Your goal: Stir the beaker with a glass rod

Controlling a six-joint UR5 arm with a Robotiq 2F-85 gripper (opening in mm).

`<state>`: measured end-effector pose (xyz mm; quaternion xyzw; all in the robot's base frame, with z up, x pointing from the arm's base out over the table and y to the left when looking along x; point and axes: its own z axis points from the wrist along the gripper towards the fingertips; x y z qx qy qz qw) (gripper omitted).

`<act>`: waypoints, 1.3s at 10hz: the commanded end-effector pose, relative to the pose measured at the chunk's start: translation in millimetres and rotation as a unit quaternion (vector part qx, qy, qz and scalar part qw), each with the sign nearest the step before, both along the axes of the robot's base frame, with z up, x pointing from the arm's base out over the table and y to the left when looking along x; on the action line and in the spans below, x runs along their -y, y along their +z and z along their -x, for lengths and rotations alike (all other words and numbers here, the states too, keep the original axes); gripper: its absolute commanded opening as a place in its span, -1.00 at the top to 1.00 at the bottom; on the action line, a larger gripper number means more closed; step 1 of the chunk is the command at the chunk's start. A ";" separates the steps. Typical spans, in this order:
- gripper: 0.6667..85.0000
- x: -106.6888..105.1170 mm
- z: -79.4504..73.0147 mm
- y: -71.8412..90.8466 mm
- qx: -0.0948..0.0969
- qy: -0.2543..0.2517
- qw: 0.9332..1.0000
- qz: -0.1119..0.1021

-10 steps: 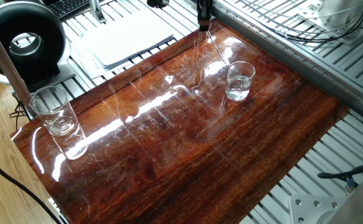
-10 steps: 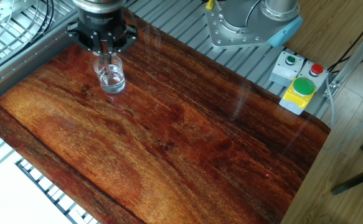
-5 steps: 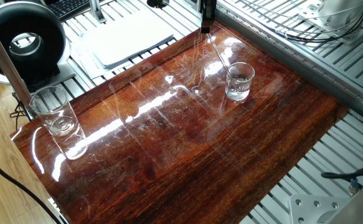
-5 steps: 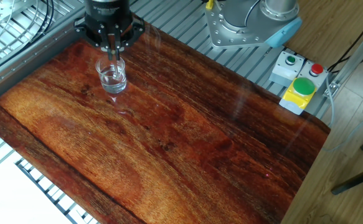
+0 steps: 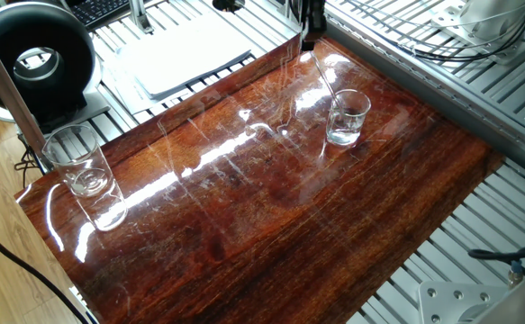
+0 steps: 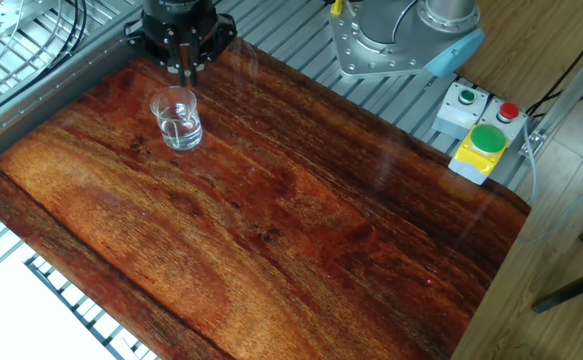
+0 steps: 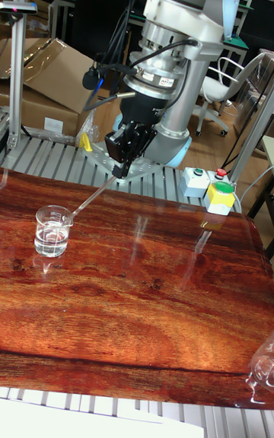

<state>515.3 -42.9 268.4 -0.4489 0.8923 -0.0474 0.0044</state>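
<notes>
The small clear beaker (image 5: 348,117) (image 6: 176,120) (image 7: 53,233) stands upright on the wooden board (image 5: 271,234), with a little clear liquid in it. My gripper (image 5: 307,34) (image 6: 185,62) (image 7: 122,160) hangs above and beyond the beaker, shut on the upper end of the glass rod (image 5: 327,79) (image 7: 95,196). From the fingers the rod slants down to the beaker's rim. Whether its tip touches the liquid I cannot tell. In the other fixed view the rod hardly shows.
A taller glass tumbler (image 5: 77,162) stands at the board's left corner. Beyond the board are a black round device (image 5: 37,58) and a white sheet (image 5: 185,54). A yellow button box (image 6: 481,140) and the arm's base (image 6: 401,35) sit at the far side.
The gripper has shifted away from above the beaker toward the board's far edge, so the rod now leans more steeply sideways. The beaker has stayed put.
</notes>
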 end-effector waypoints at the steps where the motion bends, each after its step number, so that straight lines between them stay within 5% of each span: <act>1: 0.99 0.2 2.9 -1.1 0.002 0.029 1.000 -0.006; 6: 0.99 -10.5 0.5 -1.7 0.006 0.017 1.000 -0.026; 13: 0.99 -5.5 1.4 -1.8 0.004 0.012 1.000 -0.016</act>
